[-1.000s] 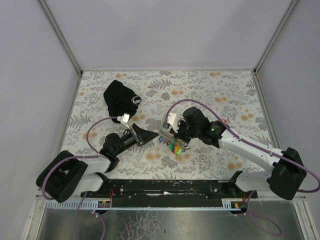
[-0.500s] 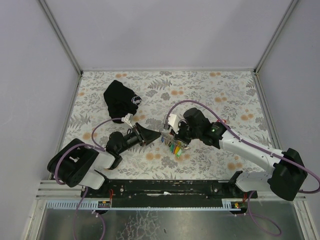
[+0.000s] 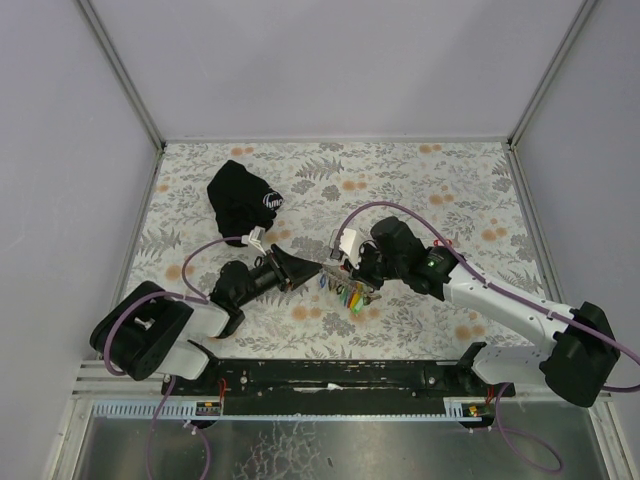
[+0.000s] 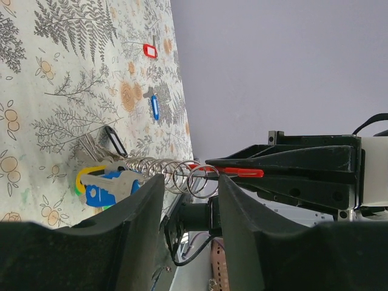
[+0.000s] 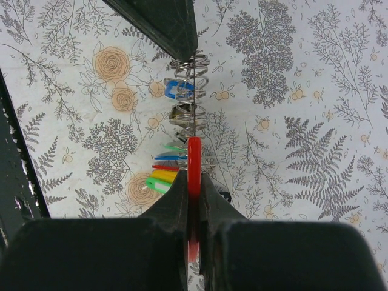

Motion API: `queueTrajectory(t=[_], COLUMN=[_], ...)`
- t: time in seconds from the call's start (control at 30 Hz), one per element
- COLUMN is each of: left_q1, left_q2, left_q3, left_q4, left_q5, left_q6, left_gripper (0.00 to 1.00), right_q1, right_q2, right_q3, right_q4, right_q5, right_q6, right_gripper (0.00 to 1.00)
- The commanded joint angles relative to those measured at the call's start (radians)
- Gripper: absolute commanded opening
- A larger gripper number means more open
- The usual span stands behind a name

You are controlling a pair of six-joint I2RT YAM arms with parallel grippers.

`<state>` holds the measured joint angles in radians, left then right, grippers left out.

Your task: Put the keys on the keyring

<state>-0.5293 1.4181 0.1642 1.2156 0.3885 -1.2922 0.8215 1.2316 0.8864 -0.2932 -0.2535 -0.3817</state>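
The keyring [image 5: 191, 85] is a long wire coil, and several keys with green, yellow, red and blue tags [image 5: 165, 173] hang from it. My right gripper [image 5: 194, 182] is shut on a red key tag [image 5: 194, 159], which it holds edge-on against the coil's end, well above the table. My left gripper [image 4: 190, 182] has its jaws partly apart, with the coil's last rings [image 4: 203, 180] showing in the gap. I cannot tell whether they touch. In the top view the left gripper [image 3: 310, 268] and the right gripper [image 3: 352, 268] face each other a little way apart.
Loose keys lie on the floral cloth beyond the ring: a red tag [image 4: 150, 50], a blue tag [image 4: 154, 107] and a black tag [image 4: 115, 139]. A black cloth pouch [image 3: 243, 200] with a white logo sits at the far left.
My left gripper has barely moved at the end of the coil. My right gripper has held the red tag nearly still.
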Motion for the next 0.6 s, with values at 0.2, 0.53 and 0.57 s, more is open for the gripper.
queueTrajectory(t=[0.2, 0.53, 0.57], left_q1=[-0.005, -0.013, -0.015], left_q2=[-0.029, -0.005, 0.001], left_q3=[0.02, 0.04, 0.04], left_q4=[0.07, 0.041, 0.047], left_q5=[0.014, 0.034, 0.033], left_q6=[0.018, 0.014, 0.012], left_gripper=[0.35, 0.38, 0.38], right_q1=[0.008, 0.008, 0.008], right_q2=[-0.035, -0.042, -0.044], right_q3=[0.003, 0.005, 0.004], right_q4=[0.088, 0.09, 0.092], right_q5=[-0.031, -0.033, -0.033], right_q6=[0.008, 0.009, 0.008], right_gripper=[0.0, 0.0, 0.0])
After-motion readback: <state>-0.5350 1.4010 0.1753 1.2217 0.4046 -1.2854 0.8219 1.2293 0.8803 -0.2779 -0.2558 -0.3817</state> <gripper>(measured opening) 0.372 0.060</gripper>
